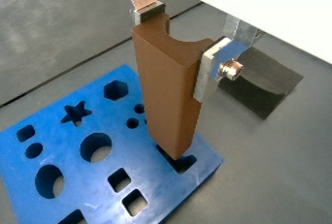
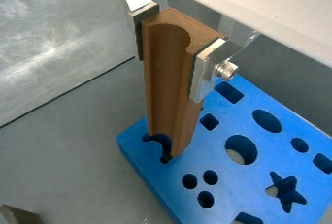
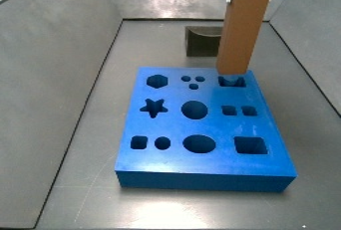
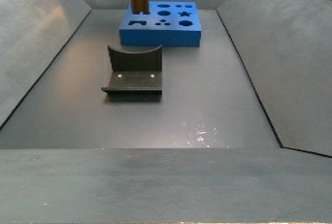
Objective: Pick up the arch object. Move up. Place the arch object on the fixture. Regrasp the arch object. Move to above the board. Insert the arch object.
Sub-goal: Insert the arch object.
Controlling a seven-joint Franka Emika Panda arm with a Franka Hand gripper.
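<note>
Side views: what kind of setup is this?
Likely a robot insertion test cell: a grey walled bin, a blue board with shaped cutouts, a fixture, and the gripper holding an arch bar upright at the board.

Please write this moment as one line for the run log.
phase: insert | gripper: shut on arch object, above board | arch object: upright, lower end at arch cutout | fixture: bare

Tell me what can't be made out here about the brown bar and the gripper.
- The gripper: out of frame above in one side view, all but its fingertips in the other.
- How well the brown bar lines up with the hole in the blue board: its own foot hides part of the hole.
- Bar's top: cut off by the edge in a side view.
</note>
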